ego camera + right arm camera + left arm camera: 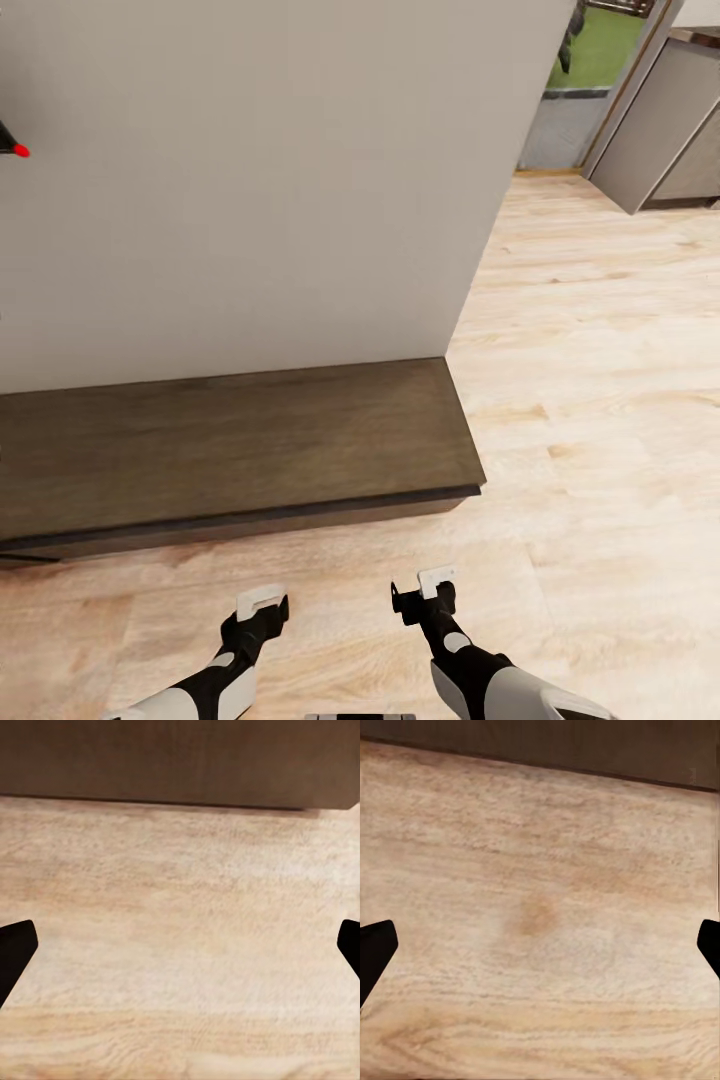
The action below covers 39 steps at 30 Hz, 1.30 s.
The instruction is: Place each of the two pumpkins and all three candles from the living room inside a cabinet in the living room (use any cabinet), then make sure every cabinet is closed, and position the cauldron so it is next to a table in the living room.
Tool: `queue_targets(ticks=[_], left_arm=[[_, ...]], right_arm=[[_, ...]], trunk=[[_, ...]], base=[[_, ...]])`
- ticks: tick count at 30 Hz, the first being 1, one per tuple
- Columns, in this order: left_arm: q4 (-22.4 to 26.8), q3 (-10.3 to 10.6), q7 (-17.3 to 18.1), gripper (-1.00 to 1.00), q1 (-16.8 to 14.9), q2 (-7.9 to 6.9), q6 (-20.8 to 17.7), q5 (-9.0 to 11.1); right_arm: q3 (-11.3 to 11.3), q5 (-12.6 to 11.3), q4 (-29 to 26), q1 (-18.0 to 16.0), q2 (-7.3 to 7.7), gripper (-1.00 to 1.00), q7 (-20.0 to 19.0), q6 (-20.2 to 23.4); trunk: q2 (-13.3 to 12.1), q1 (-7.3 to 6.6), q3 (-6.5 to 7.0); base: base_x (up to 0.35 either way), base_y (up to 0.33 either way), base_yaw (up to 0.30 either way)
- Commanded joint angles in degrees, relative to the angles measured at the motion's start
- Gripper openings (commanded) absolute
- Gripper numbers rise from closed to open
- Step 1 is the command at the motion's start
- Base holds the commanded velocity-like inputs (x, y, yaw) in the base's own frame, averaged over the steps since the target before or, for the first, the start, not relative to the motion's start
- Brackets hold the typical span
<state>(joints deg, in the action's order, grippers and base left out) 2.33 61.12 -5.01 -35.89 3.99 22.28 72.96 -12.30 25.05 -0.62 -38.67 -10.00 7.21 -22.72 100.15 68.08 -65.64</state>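
Dark brown wood grain runs across my head view: the cabinet [230, 440] is a long, low unit set against a pale grey wall [250, 180], its flat top bare and its right end stopping where the wall ends. Its front shows as a thin dark strip below the top edge, and from here I cannot tell whether the fronts are fully closed. Light wooden floor [590, 400] stretches out in front of it and away to the right, toward grey kitchen units [665, 140] at the far upper right. A small red-tipped object [14, 148] pokes in at the left edge against the wall; I cannot tell what it is. Both arms are held low in front of me, just short of the cabinet. The left tool [262, 603] hangs over bare floor with its fingers [373, 952] spread wide and nothing between them. The right tool [428, 590] is the same, its fingers [15, 956] well apart over the floor, with the cabinet's dark front visible beyond them.
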Motion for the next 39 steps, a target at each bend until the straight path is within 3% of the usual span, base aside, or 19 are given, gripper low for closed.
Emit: queue_targets(ticks=[1,5,17,22,28,39], left_arm=[[0.0,0.0,0.0,1.0,0.1,0.02,0.4,0.1],[-0.1,0.0,0.0,1.0,0.6,0.02,0.9,0.2],[-0.2,0.0,0.1,1.0,0.9,0.22,0.1,0.3],[-0.6,0.0,0.2,1.0,1.5,0.16,-6.2,0.3],[-0.8,-0.1,0.0,1.0,3.3,0.06,-8.2,0.3],[-0.9,-0.1,-0.3,1.0,4.6,-0.04,-8.4,0.3]], right_arm=[[0.0,0.0,0.0,0.0,0.0,1.0,0.0,0.0],[0.0,-0.1,0.0,0.0,0.0,1.0,0.0,0.0],[-0.1,-0.1,0.5,0.7,0.0,1.0,-0.2,0.1],[-0.1,-0.1,0.8,1.8,0.0,1.0,-0.2,0.2],[-0.1,0.0,1.7,5.0,0.0,1.0,-0.2,0.4],[-0.1,-0.3,2.3,12.6,0.0,1.0,-0.1,0.7]], trunk=[[0.0,0.0,0.0],[0.0,0.0,0.0],[-4.8,-2.64,2.15],[-6.8,-3.73,3.05],[-9.2,-5.05,4.13],[-13.6,-7.47,6.1]], base=[[-0.027,0.0,0.0],[-0.01,0.0,0.0],[-0.001,0.0,0.0],[0.0,0.0,0.0],[0.0,0.0,0.0],[0.0,0.0,0.0]])
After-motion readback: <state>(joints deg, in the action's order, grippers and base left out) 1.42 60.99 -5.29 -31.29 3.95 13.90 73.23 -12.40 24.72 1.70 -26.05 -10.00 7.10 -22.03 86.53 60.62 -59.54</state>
